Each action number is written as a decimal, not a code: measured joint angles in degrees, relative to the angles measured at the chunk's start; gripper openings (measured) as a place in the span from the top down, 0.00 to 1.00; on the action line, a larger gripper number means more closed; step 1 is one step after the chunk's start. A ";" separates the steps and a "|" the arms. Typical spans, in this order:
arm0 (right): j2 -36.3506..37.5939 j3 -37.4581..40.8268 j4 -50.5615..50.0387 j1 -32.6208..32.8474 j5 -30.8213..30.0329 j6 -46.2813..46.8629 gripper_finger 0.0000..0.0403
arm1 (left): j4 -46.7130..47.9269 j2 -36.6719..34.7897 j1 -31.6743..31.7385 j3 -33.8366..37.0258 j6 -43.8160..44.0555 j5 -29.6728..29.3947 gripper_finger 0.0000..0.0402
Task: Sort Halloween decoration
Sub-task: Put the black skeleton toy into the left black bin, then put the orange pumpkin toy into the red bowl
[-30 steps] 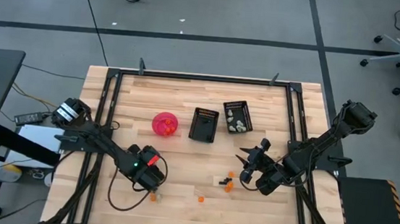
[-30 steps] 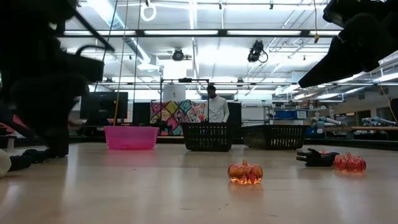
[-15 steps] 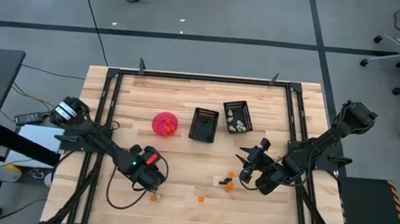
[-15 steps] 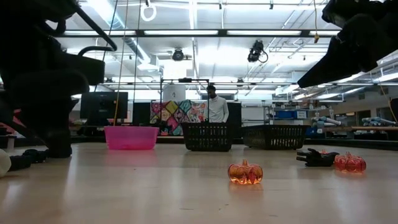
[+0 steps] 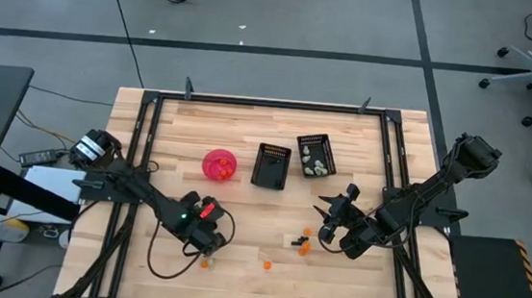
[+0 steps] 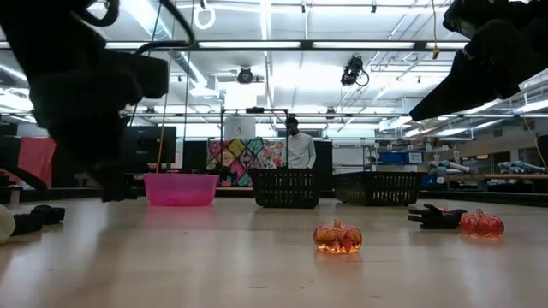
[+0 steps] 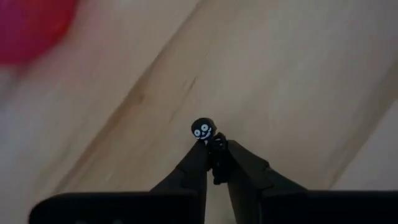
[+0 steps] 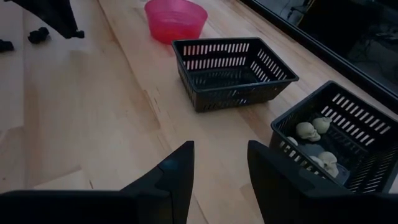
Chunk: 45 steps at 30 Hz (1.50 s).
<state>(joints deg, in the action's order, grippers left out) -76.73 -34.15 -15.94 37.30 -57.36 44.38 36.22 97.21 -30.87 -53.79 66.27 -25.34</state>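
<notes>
1. High view looks straight down on the whole table (image 5: pixel 247 147).
2. Low view sits at tabletop height, facing the room.
3. Wrist views look close past their fingers.
4. High, low and right wrist views share the pink bowl (image 5: pixel 219 164).

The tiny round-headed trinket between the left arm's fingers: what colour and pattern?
Black, with a white smiling face; the left wrist view shows it best.

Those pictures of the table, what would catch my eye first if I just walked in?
Probably the left gripper, its jaws shut on a tiny black figure with a white smiling face, lifted over the near left part of the wooden table. Next, the bright pink bowl beside two black baskets, the right one holding pale little skulls. A glassy orange pumpkin sits alone on the bare wood.
</notes>
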 joint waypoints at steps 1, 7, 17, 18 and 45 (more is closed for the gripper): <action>0.00 0.00 0.00 0.00 0.00 0.00 0.62 | -0.20 0.00 0.16 -0.28 -0.91 -0.67 0.87; 0.00 0.00 0.00 0.00 -0.02 -0.02 0.62 | -8.33 -0.07 2.53 -1.02 -10.06 -5.66 0.87; 0.00 0.00 0.50 0.00 -0.02 -0.54 0.62 | -28.86 0.37 15.26 -1.05 -31.87 -11.31 0.87; 0.00 0.00 0.50 0.00 -0.02 -0.63 0.62 | -30.60 0.37 16.77 -1.06 -33.85 -11.26 0.87; -0.02 -0.02 0.59 -0.09 -0.02 -1.95 0.62 | -45.81 6.17 29.76 -3.47 -48.46 4.14 0.69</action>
<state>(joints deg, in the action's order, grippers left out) -76.75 -34.17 -15.36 37.21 -57.39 42.44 -9.59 103.38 -1.11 -57.25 17.81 -21.19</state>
